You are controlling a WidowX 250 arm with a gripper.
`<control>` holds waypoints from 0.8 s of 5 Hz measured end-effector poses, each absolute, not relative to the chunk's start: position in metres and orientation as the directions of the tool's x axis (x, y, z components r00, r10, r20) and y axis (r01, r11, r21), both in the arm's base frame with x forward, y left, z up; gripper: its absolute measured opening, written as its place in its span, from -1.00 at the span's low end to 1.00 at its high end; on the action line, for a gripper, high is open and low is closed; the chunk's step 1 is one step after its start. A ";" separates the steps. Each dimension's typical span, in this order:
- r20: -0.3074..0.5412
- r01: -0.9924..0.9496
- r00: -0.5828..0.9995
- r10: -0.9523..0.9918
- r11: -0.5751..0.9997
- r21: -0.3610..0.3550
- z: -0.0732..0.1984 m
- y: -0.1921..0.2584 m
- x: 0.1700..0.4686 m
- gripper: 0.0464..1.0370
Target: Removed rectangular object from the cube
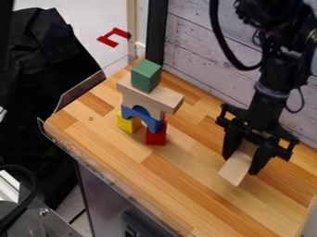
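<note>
At the right of the table, my gripper (241, 159) hangs low, its two black fingers on either side of a plain wooden rectangular block (235, 169), shut on it. The block slants down toward the front; whether it touches the table I cannot tell. Left of the gripper stands a block stack: a green cube (146, 76) on top of a long wooden plank (149, 95), a wooden arch piece (132, 99) below that, then a blue arch (143, 117) resting on a yellow cube (128, 122) and a red block (156, 134).
The wooden table (117, 152) has a clear raised rim along its left and front-left edges. A whitewashed plank wall (198, 46) rises behind the table, with a black post (156, 32) at the back corner. Dark cloth (37, 69) hangs beyond the left edge.
</note>
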State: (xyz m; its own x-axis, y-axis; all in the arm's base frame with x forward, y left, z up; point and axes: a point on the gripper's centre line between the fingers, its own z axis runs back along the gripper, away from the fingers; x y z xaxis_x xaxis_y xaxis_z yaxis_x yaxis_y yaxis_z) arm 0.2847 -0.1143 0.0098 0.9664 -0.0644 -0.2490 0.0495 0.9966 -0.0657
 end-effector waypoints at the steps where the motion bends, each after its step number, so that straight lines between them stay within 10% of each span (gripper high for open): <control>1: -0.264 0.066 0.961 -0.080 0.996 -0.061 -0.002 -0.116 0.283 0.04; 4: -0.338 0.123 0.933 -0.121 0.992 -0.016 -0.032 -0.130 0.274 0.04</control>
State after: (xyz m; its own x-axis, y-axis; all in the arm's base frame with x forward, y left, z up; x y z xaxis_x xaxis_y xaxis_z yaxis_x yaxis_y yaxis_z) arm 0.2744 -0.1304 -0.0315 0.9332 -0.1208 -0.3384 0.1228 0.9923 -0.0157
